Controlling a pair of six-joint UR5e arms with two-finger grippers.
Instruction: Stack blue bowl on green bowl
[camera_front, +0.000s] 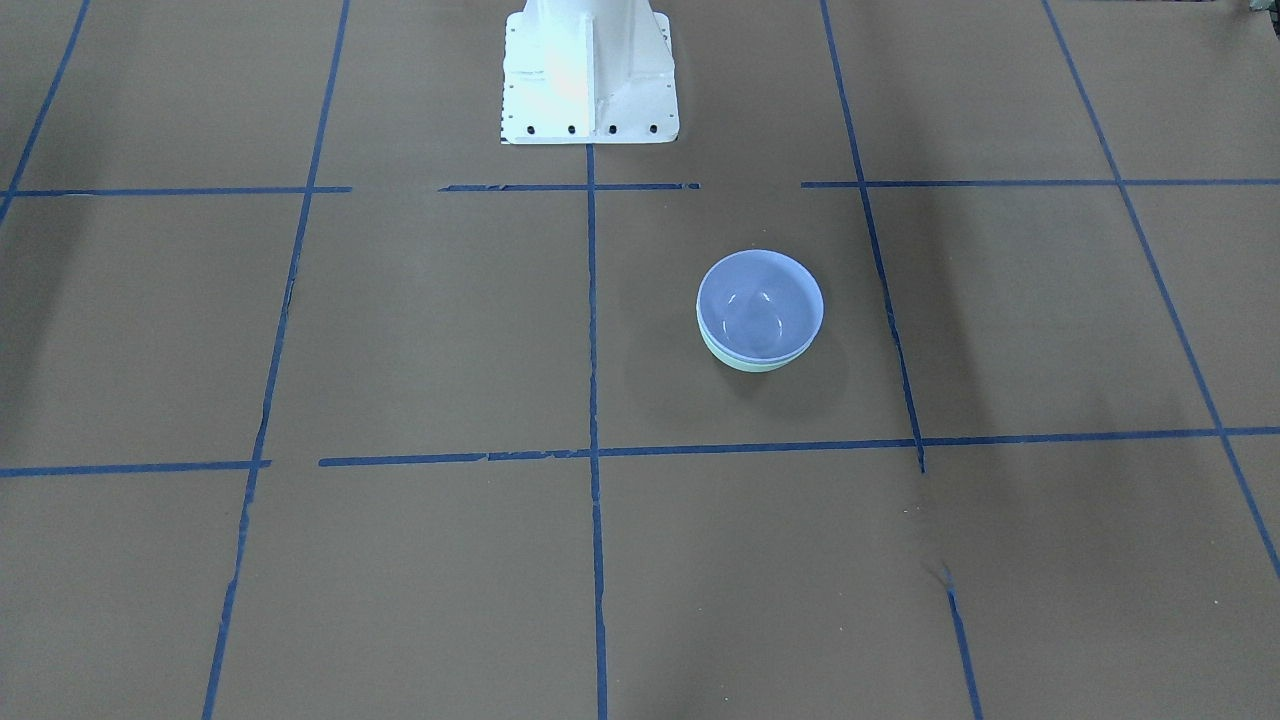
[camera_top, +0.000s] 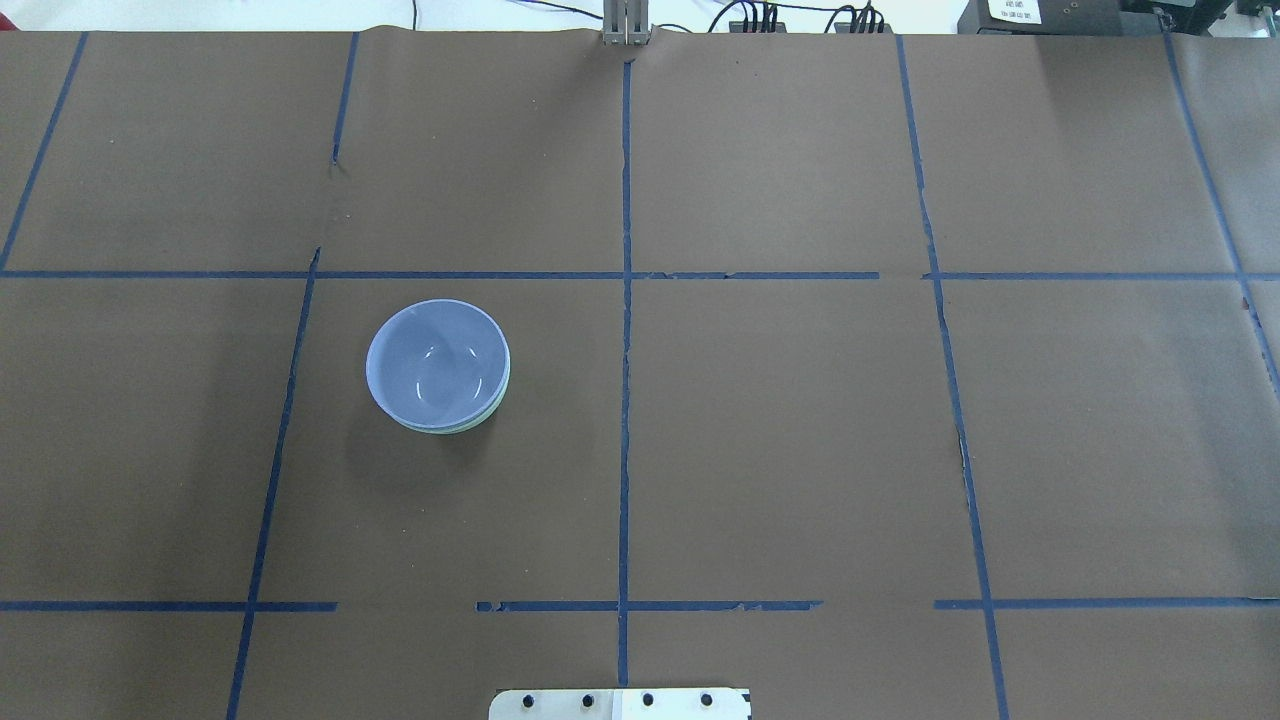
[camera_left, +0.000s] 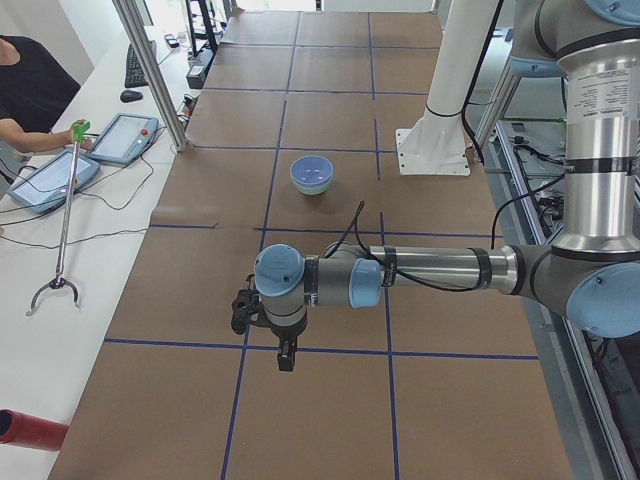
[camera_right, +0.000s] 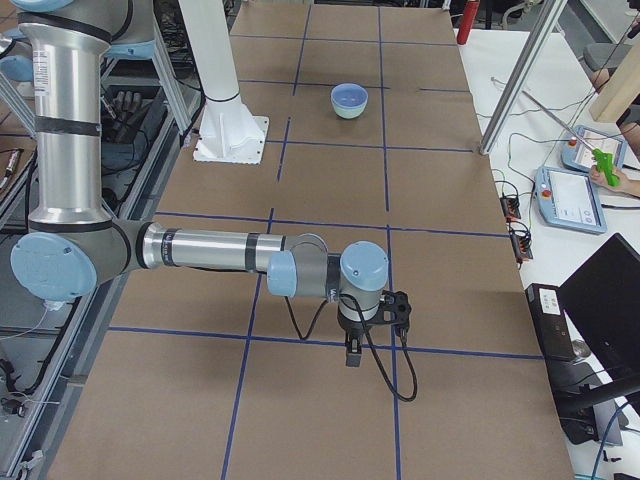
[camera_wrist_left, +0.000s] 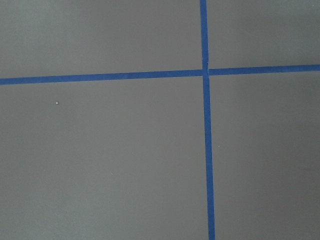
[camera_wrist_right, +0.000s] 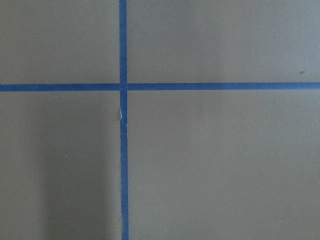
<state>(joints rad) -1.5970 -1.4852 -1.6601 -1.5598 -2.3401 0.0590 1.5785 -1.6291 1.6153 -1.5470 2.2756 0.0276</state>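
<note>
The blue bowl (camera_front: 760, 300) sits nested inside the green bowl (camera_front: 748, 363), upright on the brown table, left of centre in the overhead view; only a thin edge of the green bowl (camera_top: 478, 424) shows under the blue bowl (camera_top: 437, 360). My left gripper (camera_left: 285, 358) shows only in the exterior left view, hanging over the table far from the bowls (camera_left: 311, 172). My right gripper (camera_right: 352, 356) shows only in the exterior right view, also far from the bowls (camera_right: 349, 98). I cannot tell whether either is open or shut. Both wrist views show only table and tape.
The white robot base (camera_front: 590, 80) stands at the table's robot-side edge. Blue tape lines (camera_top: 625, 400) grid the brown table. A metal post (camera_left: 155, 75), an operator's tablets (camera_left: 50, 180) and a grabber tool (camera_left: 60, 240) are on the white side bench.
</note>
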